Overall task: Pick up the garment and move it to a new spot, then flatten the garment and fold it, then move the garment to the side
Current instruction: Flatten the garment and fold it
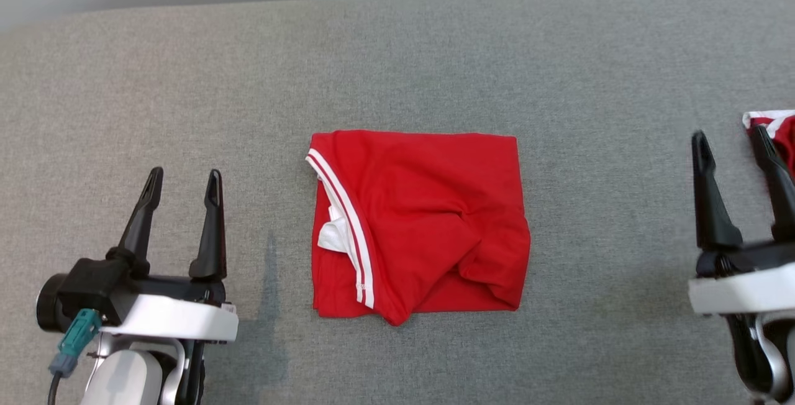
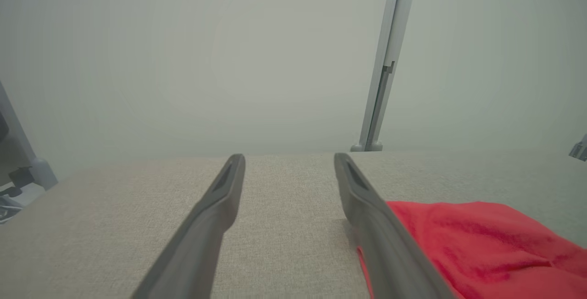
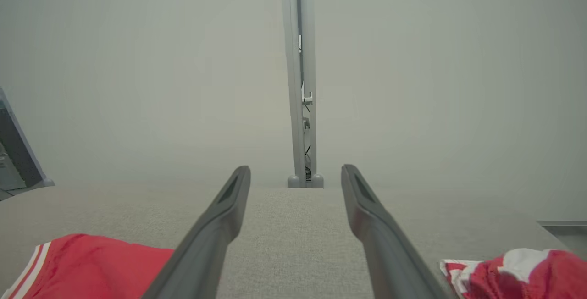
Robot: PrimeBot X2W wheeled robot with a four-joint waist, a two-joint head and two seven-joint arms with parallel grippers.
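We see the folded red garment (image 1: 428, 225) centred on the desk (image 1: 186, 82); our left jaws at eight o'clock, right jaws at three, both spread, empty.

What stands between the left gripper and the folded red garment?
Nothing visible: bare grey surface lies between the open left gripper and the folded red garment. Toward the right side, a second red garment lies beside the right gripper.

Garment (image 1: 428, 218), tabletop centre: red, twin white stripes on one hem, white patch inside.
Second cloth (image 1: 784, 135), right edge: red and white.
Tabletop (image 1: 186, 82): flecked grey.
Left gripper (image 1: 185, 173), right gripper (image 1: 730, 135): black, white housings.
Connector (image 1: 76, 335): teal.
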